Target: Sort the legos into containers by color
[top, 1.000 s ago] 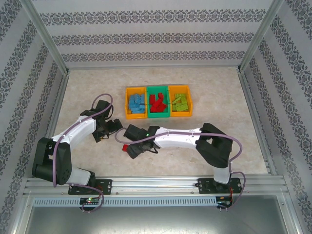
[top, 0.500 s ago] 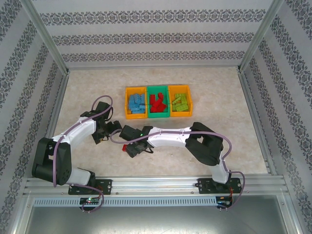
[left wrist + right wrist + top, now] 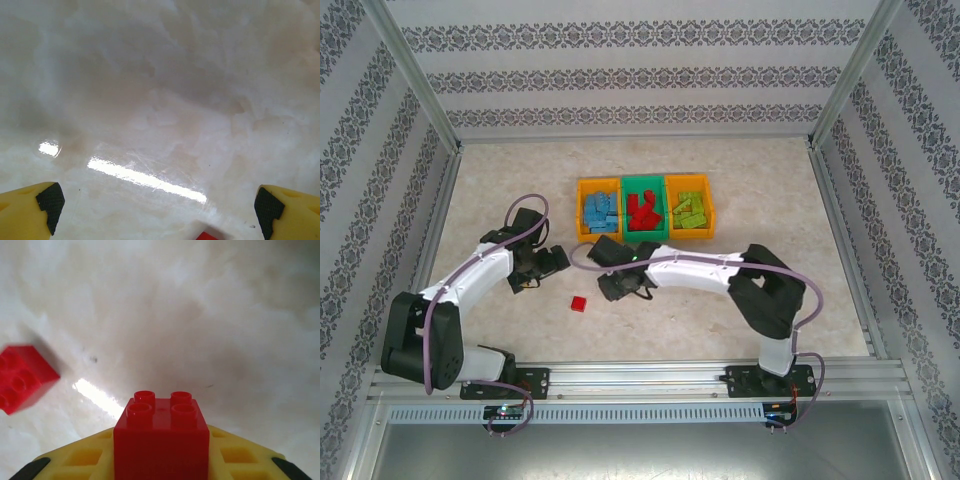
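Note:
My right gripper is shut on a red lego, which stands studs-up between the yellow fingers. A second red lego lies loose on the table to the gripper's left, and it also appears as a red lego in the right wrist view. My left gripper hovers low over bare table, open and holding nothing; a red sliver peeks in at the bottom edge. Behind stand three bins: an orange bin with blue legos, a green bin with red ones, and an orange bin with lime ones.
The pale marbled tabletop is fenced by patterned walls and metal posts. Both arm bases sit on the rail at the near edge. The right arm's forearm stretches across the middle, just in front of the bins.
My right gripper has drawn away from the loose red lego, moving right and toward the bins with a red lego in it. The left arm has hardly shifted.

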You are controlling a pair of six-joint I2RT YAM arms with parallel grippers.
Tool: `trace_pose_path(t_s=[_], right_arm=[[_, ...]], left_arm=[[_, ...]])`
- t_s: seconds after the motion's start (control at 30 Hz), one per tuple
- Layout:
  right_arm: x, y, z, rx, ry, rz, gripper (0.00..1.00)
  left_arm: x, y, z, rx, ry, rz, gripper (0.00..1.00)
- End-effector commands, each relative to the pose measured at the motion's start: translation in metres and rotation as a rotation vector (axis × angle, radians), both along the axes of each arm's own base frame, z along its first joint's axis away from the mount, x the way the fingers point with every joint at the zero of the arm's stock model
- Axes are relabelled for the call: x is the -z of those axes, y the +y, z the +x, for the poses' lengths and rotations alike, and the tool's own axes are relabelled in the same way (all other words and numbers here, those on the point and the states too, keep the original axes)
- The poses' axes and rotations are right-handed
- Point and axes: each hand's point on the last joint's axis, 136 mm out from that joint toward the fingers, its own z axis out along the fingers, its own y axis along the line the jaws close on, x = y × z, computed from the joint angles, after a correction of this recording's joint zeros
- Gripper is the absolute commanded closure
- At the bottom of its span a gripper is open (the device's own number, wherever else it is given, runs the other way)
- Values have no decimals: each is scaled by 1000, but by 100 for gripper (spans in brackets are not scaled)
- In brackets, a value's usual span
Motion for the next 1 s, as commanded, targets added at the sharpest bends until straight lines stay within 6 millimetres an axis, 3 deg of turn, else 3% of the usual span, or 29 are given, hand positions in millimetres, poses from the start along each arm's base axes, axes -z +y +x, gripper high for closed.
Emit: trace_pose_path(t_s=[0.0, 0.1, 0.23, 0.43, 0.53, 0.77, 0.97], right_arm=[[-39, -17, 35, 73, -101, 39, 69], [-54, -38, 74, 187, -128, 58, 69], [-59, -64, 122, 315, -128, 44, 69], [-60, -80, 176, 427, -117, 44, 67], [-52, -85, 191, 458, -94, 31, 64], [-38, -89, 208, 494, -67, 25, 46], [-56, -89, 207, 505, -87, 68, 32]], left_arm=[[-1, 2, -13, 55, 14, 24, 0], [0, -6, -20, 101, 17, 25, 0], [7, -18, -30, 167, 30, 36, 0], [11, -37, -45, 292, 40, 76, 0], [13, -42, -50, 338, 46, 94, 0], [11, -59, -53, 442, 20, 98, 1], [13, -75, -62, 547, 20, 94, 4]])
